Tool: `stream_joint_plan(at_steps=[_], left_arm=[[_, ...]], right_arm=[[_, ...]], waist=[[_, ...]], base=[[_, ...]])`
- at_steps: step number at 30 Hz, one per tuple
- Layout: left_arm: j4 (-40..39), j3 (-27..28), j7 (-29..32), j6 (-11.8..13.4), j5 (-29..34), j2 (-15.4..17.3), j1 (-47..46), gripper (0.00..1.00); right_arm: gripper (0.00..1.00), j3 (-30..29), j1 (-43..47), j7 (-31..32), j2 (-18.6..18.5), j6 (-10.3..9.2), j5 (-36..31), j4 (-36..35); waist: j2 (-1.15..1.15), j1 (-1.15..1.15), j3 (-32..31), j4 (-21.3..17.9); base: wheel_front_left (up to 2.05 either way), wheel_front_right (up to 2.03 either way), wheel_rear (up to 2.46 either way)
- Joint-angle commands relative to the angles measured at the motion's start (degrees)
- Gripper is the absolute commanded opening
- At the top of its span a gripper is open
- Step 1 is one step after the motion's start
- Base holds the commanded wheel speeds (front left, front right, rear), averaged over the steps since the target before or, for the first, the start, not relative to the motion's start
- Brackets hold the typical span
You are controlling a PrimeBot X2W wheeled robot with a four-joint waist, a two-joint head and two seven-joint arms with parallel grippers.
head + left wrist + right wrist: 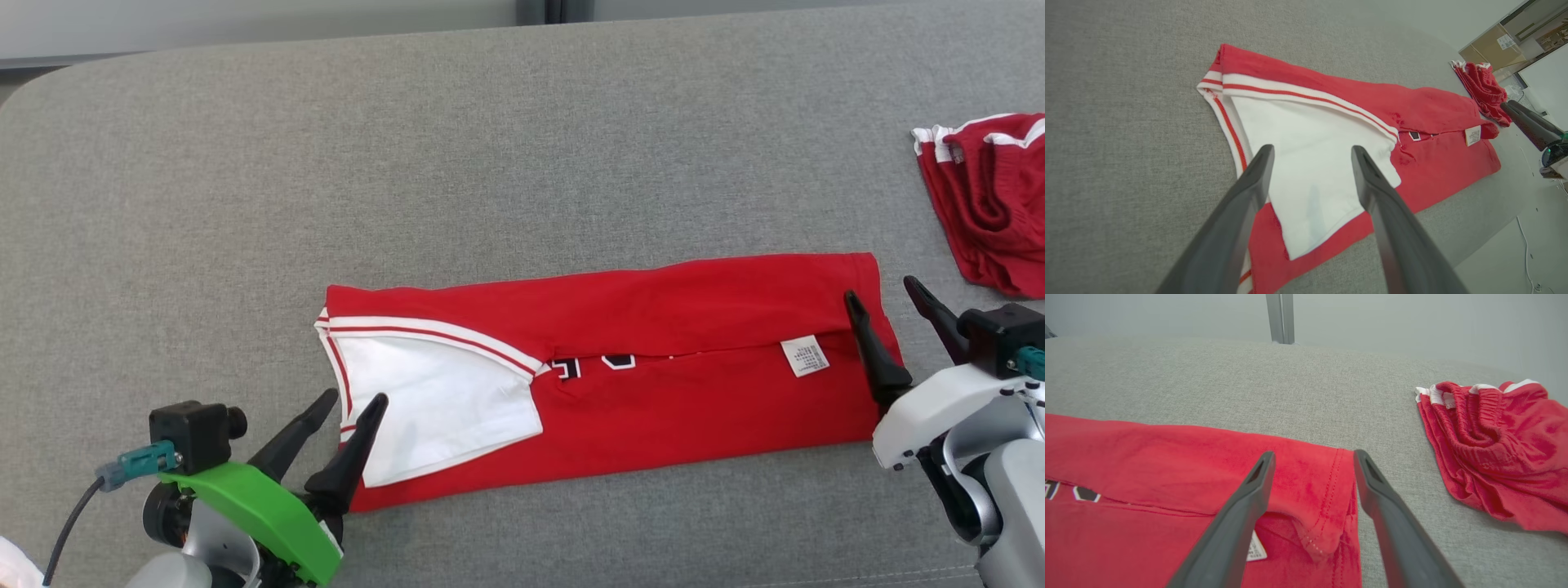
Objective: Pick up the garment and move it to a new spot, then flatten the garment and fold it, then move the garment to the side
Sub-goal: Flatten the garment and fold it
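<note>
Hovering open-jawed at both ends of the half-folded red garment point(653, 384).
The garment lies as a long band across the grey surface point(408, 163), nearer its front edge, with two flaps meeting along the middle. The left gripper point(357, 396) stands wide over the white-panelled end and the right gripper point(878, 287) stands wide at the hem end; neither holds any cloth. A pinch that catches only the top flap would likely pull the fold open. Uneven lifting could skew the band, and a drag toward the right edge might snag the red shorts point(992, 204) lying there.
</note>
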Motion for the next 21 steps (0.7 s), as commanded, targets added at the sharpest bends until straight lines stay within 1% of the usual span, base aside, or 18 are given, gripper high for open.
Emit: stream_joint_plan(at_steps=[1,4,8,10,11,13,16,18,21], left_arm=[[-0.67,0.56,-1.88,0.58,1.18,-0.57,1.00,1.00],[-1.43,1.22,-5.57,2.49,4.06,-1.63,0.50,1.00],[-0.74,1.60,-10.25,5.56,8.45,-3.03,-0.75,1.00],[0.42,1.90,-12.96,7.25,10.33,-4.72,-1.53,1.00],[1.74,2.19,-15.25,8.69,11.63,-6.01,-2.17,1.00],[3.44,2.29,-16.82,9.89,13.12,-7.71,-2.60,1.00],[5.30,2.78,-18.21,11.15,14.37,-9.66,-3.16,1.00],[6.70,3.25,-18.84,11.98,15.73,-10.82,-3.32,1.00],[8.27,3.84,-19.26,12.19,17.07,-12.10,-3.18,1.00]], right_arm=[[1.00,-1.11,1.33,-0.49,0.31,-0.11,-0.51,-0.57],[1.00,-3.36,2.94,-0.57,1.37,-0.11,-0.85,-1.81],[1.00,-6.74,4.76,1.24,3.07,-0.11,-1.21,-3.09],[1.00,-8.36,5.42,3.28,4.13,-0.11,-1.74,-3.71],[1.00,-10.04,5.81,5.61,5.05,-0.11,-2.05,-3.88],[1.00,-11.49,5.94,8.20,5.55,-0.11,-2.87,-3.95],[1.00,-12.68,5.29,10.72,6.06,-0.10,-2.51,-3.15],[1.00,-12.72,4.28,12.51,5.74,-0.10,-2.69,-2.07],[1.00,-12.29,2.77,14.79,5.48,-0.11,-2.09,0.42]], waist=[[0.00,0.00,-0.79,0.17],[0.00,0.00,-1.75,0.24],[0.00,0.00,-2.94,0.06],[0.00,0.00,-3.57,-0.03],[0.00,0.00,-4.03,-0.02],[0.00,0.00,-4.42,0.12],[0.00,0.00,-4.69,0.41],[0.00,0.00,-4.80,0.70],[0.00,0.00,-4.82,1.40]], base=[[0.00,0.00,0.00],[0.00,0.00,0.00],[0.00,0.00,0.00],[0.00,0.00,0.00],[0.00,0.00,0.00],[0.00,0.00,0.00],[0.00,0.00,0.00],[0.00,0.00,0.00],[0.00,0.00,0.00]])
